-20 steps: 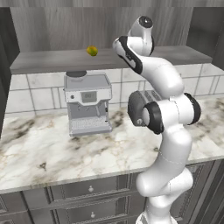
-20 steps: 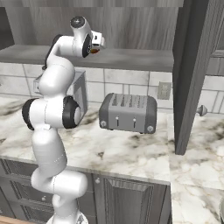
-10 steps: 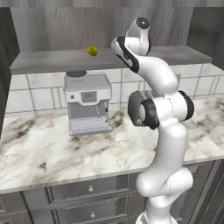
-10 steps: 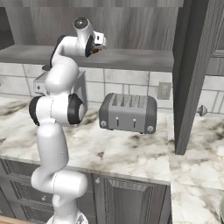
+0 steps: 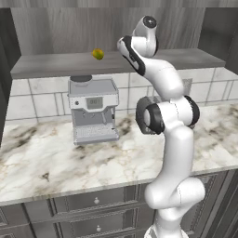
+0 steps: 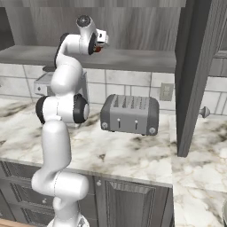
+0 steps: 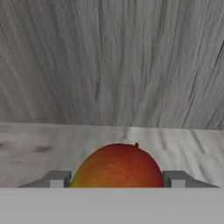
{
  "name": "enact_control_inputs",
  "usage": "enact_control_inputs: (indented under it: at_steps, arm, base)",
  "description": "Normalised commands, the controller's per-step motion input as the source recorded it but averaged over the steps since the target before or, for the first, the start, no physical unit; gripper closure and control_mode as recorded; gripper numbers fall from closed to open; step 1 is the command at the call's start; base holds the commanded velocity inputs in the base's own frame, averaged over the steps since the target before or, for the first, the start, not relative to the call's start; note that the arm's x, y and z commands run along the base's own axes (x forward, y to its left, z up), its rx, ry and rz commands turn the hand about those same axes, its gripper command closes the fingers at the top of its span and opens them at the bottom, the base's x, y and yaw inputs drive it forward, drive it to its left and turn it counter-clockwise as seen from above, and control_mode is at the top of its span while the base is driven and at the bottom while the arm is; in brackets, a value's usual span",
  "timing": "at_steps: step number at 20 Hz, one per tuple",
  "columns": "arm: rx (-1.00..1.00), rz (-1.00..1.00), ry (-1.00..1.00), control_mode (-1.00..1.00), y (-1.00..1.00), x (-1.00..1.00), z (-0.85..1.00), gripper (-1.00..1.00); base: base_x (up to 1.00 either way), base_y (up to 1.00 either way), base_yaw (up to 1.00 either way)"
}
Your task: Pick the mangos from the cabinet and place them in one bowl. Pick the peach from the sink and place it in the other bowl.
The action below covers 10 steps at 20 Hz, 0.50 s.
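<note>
Gripper (image 7: 116, 179) at cabinet (image 5: 56, 28) shelf | jaws straddle red-green mango (image 7: 117, 166), contact unclear, grip cannot be told | yellow-green mango (image 5: 97, 54) waits alongside for later pick

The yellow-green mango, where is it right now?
The yellow-green mango sits on the cabinet shelf in the left base view, above the coffee machine and left of the arm's raised hand.
</note>
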Motion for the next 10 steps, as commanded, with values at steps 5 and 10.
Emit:
enact_control_inputs:
  at_steps: [5,10]
  arm:
    - [0.00,0.00,0.00,-1.00,0.01,0.07,-0.01,1.00]
    - [0.00,0.00,0.00,-1.00,0.03,-0.02,0.00,1.00]
  base:
    - [0.00,0.00,0.00]
    - [0.00,0.00,0.00]
